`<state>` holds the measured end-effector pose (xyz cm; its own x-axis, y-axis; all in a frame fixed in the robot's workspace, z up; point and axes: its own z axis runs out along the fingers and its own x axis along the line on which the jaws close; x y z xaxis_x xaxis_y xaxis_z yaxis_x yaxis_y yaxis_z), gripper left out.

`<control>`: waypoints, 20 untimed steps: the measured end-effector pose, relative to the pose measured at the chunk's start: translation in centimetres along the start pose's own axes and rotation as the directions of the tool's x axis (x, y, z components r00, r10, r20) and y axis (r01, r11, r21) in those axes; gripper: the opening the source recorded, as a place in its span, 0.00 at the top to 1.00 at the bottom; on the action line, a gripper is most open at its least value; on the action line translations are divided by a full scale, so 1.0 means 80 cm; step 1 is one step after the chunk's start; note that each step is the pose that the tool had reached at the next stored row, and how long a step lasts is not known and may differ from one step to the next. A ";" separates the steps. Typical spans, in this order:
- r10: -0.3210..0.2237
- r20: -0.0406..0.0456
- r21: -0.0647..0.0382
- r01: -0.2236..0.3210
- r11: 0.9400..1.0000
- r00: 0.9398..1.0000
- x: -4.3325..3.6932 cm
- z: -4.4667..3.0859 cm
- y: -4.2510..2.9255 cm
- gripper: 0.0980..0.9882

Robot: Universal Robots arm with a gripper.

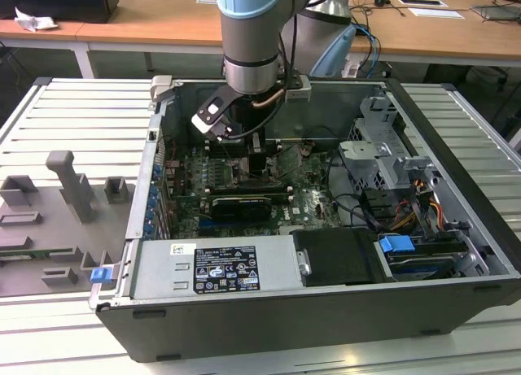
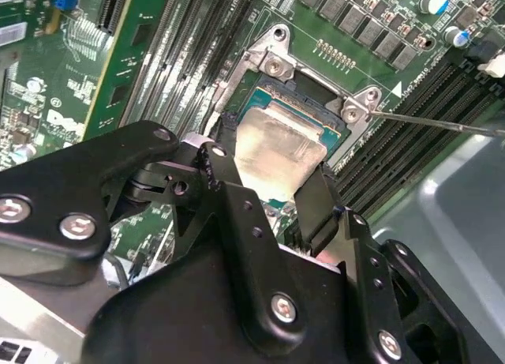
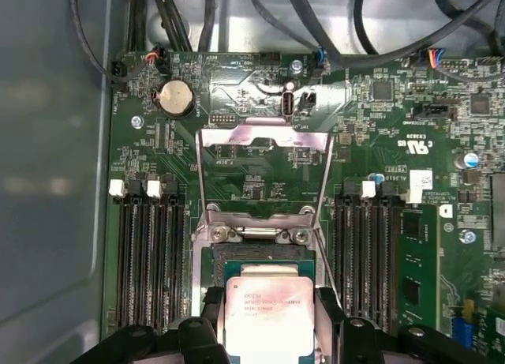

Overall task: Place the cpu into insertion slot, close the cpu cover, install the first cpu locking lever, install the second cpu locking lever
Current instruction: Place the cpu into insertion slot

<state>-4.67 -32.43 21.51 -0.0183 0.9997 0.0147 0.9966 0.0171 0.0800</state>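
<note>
Where the exterior view looks down into the open computer case (image 1: 456, 228), the arm (image 1: 252, 41) reaches down from above, its jaws low over the motherboard (image 1: 309, 200). They sit beyond the labelled power supply (image 1: 220, 269) at the case's near edge. A drive cage (image 1: 383, 147) stands toward the exterior view's right. Grey fixtures (image 1: 73, 188) lie on the slatted desk (image 1: 73, 115) at the exterior view's left.

In the second wrist view the jaws are pinching the cpu (image 2: 276, 147) by two opposite edges, metal top up, over the insertion slot (image 2: 304, 86). Whether it is fully seated cannot be told. A thin wire lever (image 2: 442, 123) runs off from one corner of the slot.

In the first wrist view the cpu (image 3: 267, 317) lies between the jaws over the insertion slot (image 3: 260, 255). The cpu cover (image 3: 264, 136) stands swung open on the side of the slot away from the jaws, with memory slots (image 3: 150, 253) on either flank.
</note>
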 end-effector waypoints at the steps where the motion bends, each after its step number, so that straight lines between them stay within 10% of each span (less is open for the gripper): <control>1: 0.000 0.000 0.000 0.000 1.000 1.000 0.000 0.0017 0.0000 0.51; 5: 0.024 0.004 0.000 -0.024 1.000 1.000 0.005 0.0153 -0.0012 0.51; 20: 0.032 0.004 0.000 -0.032 0.999 0.999 0.006 0.0201 0.0001 0.51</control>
<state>-4.54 -31.89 19.91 0.0137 0.9998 0.0129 0.9967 -0.0147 0.0800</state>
